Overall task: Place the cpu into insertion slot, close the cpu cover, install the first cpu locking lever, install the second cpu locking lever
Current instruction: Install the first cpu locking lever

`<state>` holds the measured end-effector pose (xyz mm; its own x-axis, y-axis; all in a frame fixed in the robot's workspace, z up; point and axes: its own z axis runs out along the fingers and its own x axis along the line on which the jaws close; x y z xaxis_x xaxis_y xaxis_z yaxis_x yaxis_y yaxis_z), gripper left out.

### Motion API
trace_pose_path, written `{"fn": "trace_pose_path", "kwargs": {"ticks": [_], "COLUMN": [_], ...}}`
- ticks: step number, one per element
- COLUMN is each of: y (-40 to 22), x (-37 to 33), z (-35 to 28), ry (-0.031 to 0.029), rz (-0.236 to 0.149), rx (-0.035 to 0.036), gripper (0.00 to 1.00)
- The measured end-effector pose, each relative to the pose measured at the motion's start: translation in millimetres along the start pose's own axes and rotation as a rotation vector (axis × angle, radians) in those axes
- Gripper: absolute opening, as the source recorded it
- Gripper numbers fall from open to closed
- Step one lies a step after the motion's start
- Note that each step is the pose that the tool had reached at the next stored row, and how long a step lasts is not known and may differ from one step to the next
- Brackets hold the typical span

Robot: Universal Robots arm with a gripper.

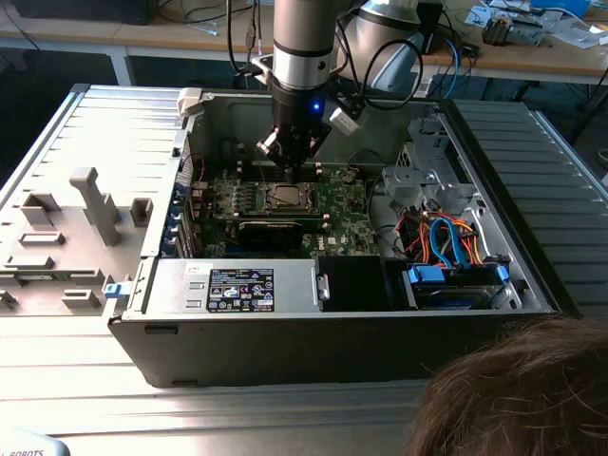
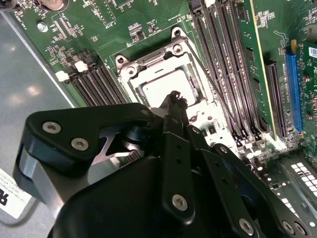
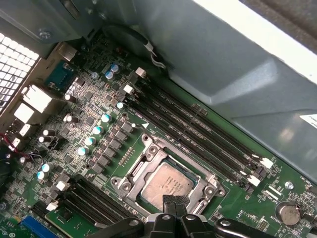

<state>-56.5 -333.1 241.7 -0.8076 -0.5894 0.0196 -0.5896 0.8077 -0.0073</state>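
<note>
The cpu (image 3: pixel 168 183) lies flat in the insertion slot (image 2: pixel 128 70) on the green board, its silver top facing up (image 2: pixel 158 88). The cpu cover (image 3: pixel 187 166) lies down around the chip as a silvery frame (image 2: pixel 159 63). A thin lever rod (image 2: pixel 210 87) runs along one side of the socket. My gripper (image 3: pixel 174 201) hangs right over the chip's edge with its black fingers pressed together and nothing between them; the tips (image 2: pixel 174 96) are at or just above the cover. In the exterior view, the gripper (image 1: pixel 290 160) stands just behind the cpu (image 1: pixel 285 198).
Rows of narrow memory slots (image 3: pixel 198 134) flank the socket. A long black card (image 1: pixel 271 228) lies in front of it. The case's rear wall (image 1: pixel 237 119) is close behind the arm. A drive cage with cables (image 1: pixel 446 237) is at the exterior view's right; a person's hair (image 1: pixel 518 389) is at the bottom.
</note>
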Motion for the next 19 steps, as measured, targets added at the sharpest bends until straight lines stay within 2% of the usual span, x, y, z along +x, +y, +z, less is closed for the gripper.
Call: {"fn": "trace_pose_path", "kwargs": {"ticks": [19], "y": [0.0], "x": [0.0], "z": [0.0], "ry": [-0.0002], "rz": [-0.030], "rx": [0.0006], "gripper": [0.11]}}
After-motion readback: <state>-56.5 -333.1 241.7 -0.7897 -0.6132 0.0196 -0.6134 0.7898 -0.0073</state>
